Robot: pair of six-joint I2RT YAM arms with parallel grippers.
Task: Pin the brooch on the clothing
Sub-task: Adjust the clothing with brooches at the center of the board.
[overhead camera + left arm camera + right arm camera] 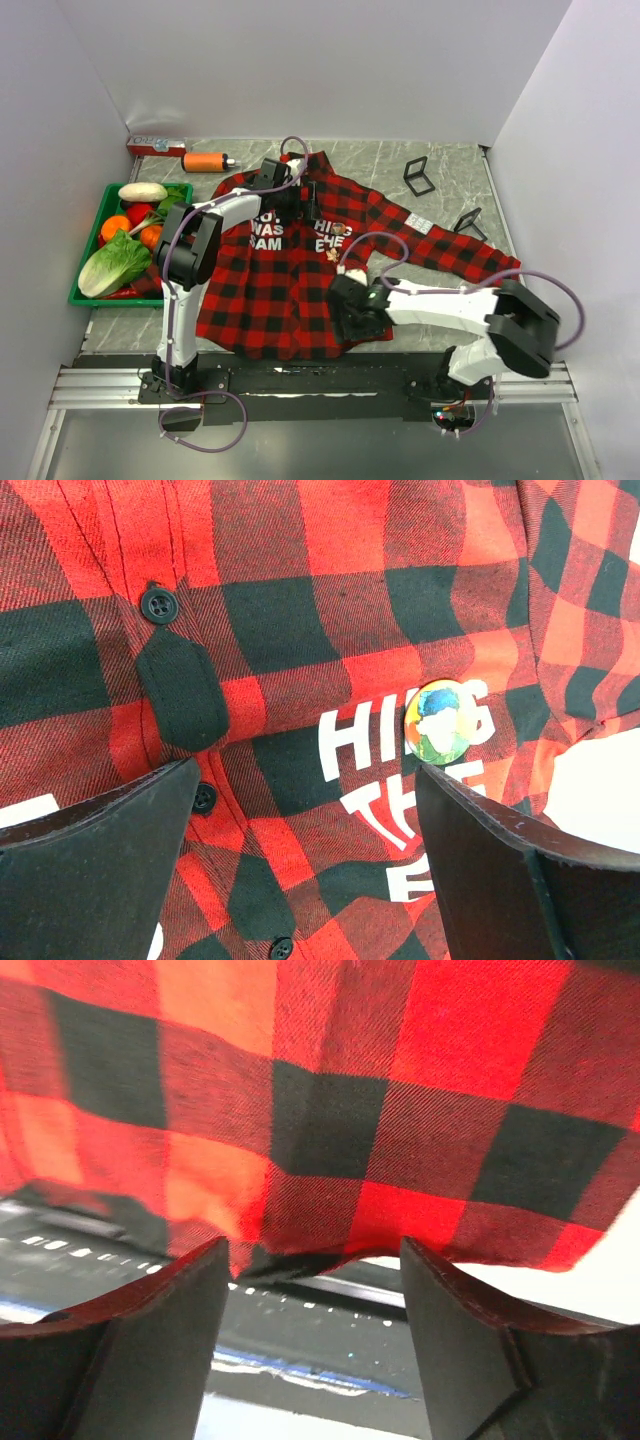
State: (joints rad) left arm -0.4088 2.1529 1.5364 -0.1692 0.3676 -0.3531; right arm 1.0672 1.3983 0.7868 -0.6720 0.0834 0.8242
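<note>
The clothing (300, 270), a red-and-black plaid shirt with white lettering, lies spread flat on the table. A round green, yellow and blue brooch (440, 723) sits on the white lettering on the chest, small in the top view (339, 229). My left gripper (305, 780) hovers open over the chest just below the collar (308, 200), with the brooch just beyond its right finger (500, 860). My right gripper (312, 1250) is open at the shirt's bottom hem (350, 305). The hem edge (330, 1255) lies at its fingertips, ungripped.
A green tray (110, 303) of vegetables stands at the left. An orange bottle (205, 161) and a red box (155, 146) lie at the back. Two black wire stands (419, 176) (468, 222) are at the back right. Walls close in on three sides.
</note>
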